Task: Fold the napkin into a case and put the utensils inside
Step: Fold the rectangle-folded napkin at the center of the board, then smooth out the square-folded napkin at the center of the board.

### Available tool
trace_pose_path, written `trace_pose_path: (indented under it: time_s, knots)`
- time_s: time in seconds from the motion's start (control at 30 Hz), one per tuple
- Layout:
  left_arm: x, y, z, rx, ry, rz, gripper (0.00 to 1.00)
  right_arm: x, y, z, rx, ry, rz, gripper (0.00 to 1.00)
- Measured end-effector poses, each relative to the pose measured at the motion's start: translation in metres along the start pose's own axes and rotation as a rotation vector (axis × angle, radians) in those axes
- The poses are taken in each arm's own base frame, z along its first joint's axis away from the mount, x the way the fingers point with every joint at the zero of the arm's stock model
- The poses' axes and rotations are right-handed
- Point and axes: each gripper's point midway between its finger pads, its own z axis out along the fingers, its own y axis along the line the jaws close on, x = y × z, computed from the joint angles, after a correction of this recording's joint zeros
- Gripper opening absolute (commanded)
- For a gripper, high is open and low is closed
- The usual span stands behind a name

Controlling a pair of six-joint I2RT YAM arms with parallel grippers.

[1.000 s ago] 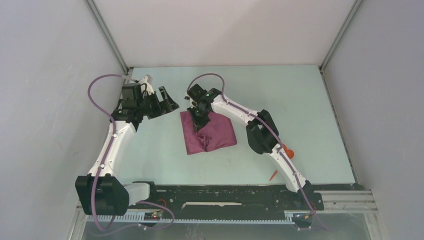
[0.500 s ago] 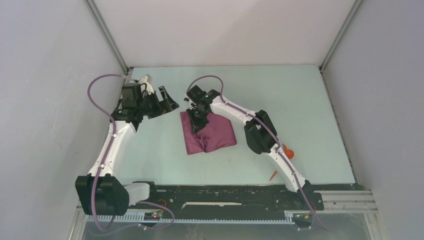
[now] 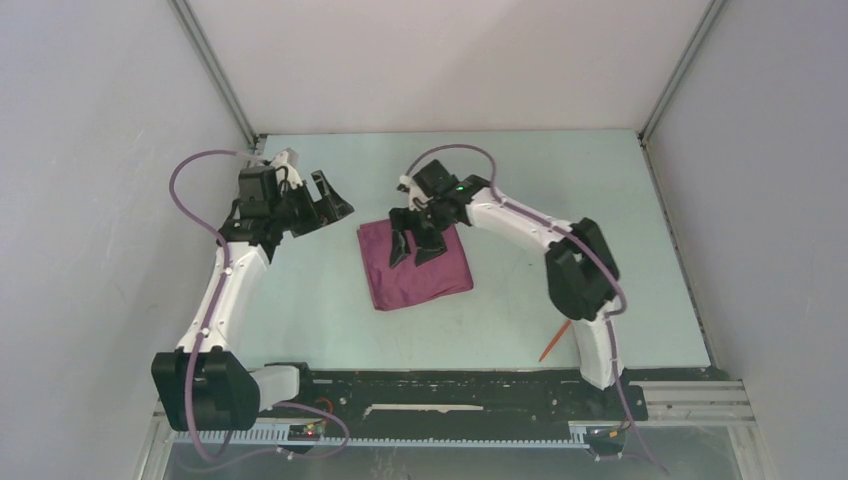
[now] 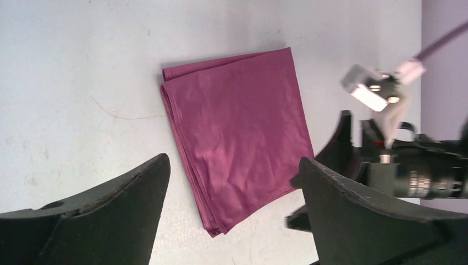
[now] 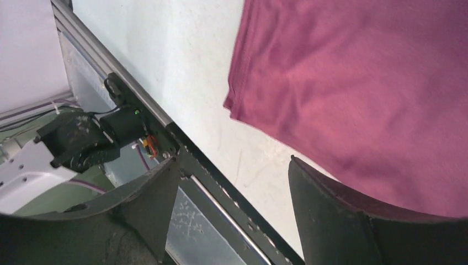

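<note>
Right hand (image 3: 411, 258) sits spread over the far half of the folded napkin (image 3: 432, 277), pinching nothing I can see; left hand (image 3: 335, 203), also spread, hangs off its left edge.

Left arm (image 3: 226, 290) rises from its base at the near left and leans up and away. Wrist is bent, so the left gripper (image 3: 333, 197) points right, toward table centre. Jaws wide apart: in the left wrist view both dark fingers (image 4: 110, 215) sit at the bottom corners with a big gap between them. Right arm (image 3: 520, 221) climbs steeply from the near-right base to a high elbow (image 3: 580, 270), then the forearm runs left and away. Right gripper (image 3: 414, 249) points down near table centre, fingers splayed. In the right wrist view both fingers (image 5: 331, 210) stand apart with a wide gap. The two grippers are apart, not touching.
</note>
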Motion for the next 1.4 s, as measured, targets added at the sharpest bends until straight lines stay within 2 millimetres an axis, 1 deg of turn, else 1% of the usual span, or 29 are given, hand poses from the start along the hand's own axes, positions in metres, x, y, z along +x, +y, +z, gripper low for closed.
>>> trace_pose_path:
  time_s: [0.07,0.1,0.13,0.17,0.2,0.23,0.3,0.4,0.47,0.53,0.7,0.83,0.97,1.03,1.17,1.2,1.23,1.33,1.4]
  knots:
    - [0.001,-0.001,0.002,0.016,-0.001,-0.011,0.94,0.001,-0.007,-0.021,-0.014,-0.046,0.006,0.79]
    - [0.003,-0.001,0.004,0.021,0.006,-0.021,0.92,0.002,-0.011,-0.028,-0.015,-0.065,0.011,0.79]
    - [0.007,-0.002,0.007,0.036,0.024,-0.035,0.88,0.003,-0.016,-0.031,-0.016,-0.082,0.014,0.79]
    - [0.009,-0.002,0.012,0.044,0.038,-0.047,0.8,0.006,-0.025,-0.034,-0.015,-0.098,0.026,0.78]
    - [0.014,-0.002,0.02,0.06,0.073,-0.068,0.73,0.011,-0.035,-0.035,-0.009,-0.106,0.046,0.78]
    - [0.019,0.001,0.029,0.068,0.106,-0.089,0.68,0.017,-0.046,-0.036,0.0,-0.11,0.066,0.78]
    - [0.032,0.012,0.051,0.055,0.186,-0.136,0.61,0.031,-0.065,-0.036,0.032,-0.107,0.11,0.77]
    - [0.055,0.035,0.079,-0.011,0.302,-0.196,0.52,0.048,-0.086,-0.039,0.081,-0.111,0.14,0.73]
    - [0.066,0.046,0.089,-0.05,0.354,-0.222,0.51,0.056,-0.093,-0.045,0.093,-0.123,0.153,0.72]
    - [0.07,0.054,0.096,-0.08,0.382,-0.235,0.51,0.062,-0.096,-0.053,0.089,-0.144,0.158,0.73]
    - [0.075,0.068,0.11,-0.137,0.406,-0.241,0.42,0.068,-0.109,-0.076,0.089,-0.215,0.175,0.72]
    - [0.078,0.072,0.124,-0.165,0.427,-0.228,0.41,0.07,-0.121,-0.088,0.08,-0.258,0.193,0.72]
    - [0.078,0.069,0.141,-0.166,0.439,-0.207,0.38,0.078,-0.135,-0.09,0.074,-0.269,0.218,0.72]
    - [0.079,0.071,0.147,-0.171,0.445,-0.203,0.33,0.081,-0.139,-0.088,0.072,-0.266,0.226,0.71]
    - [0.083,0.076,0.153,-0.185,0.458,-0.207,0.26,0.085,-0.14,-0.085,0.057,-0.262,0.224,0.71]
    - [0.084,0.077,0.154,-0.188,0.46,-0.208,0.2,0.085,-0.139,-0.085,0.053,-0.262,0.223,0.71]
    - [0.085,0.078,0.154,-0.19,0.464,-0.21,0.17,0.085,-0.139,-0.085,0.048,-0.264,0.22,0.71]
    - [0.085,0.079,0.156,-0.194,0.466,-0.211,0.15,0.082,-0.136,-0.084,0.031,-0.272,0.209,0.7]
    - [0.08,0.078,0.158,-0.19,0.458,-0.207,0.15,0.08,-0.135,-0.084,0.022,-0.279,0.202,0.7]
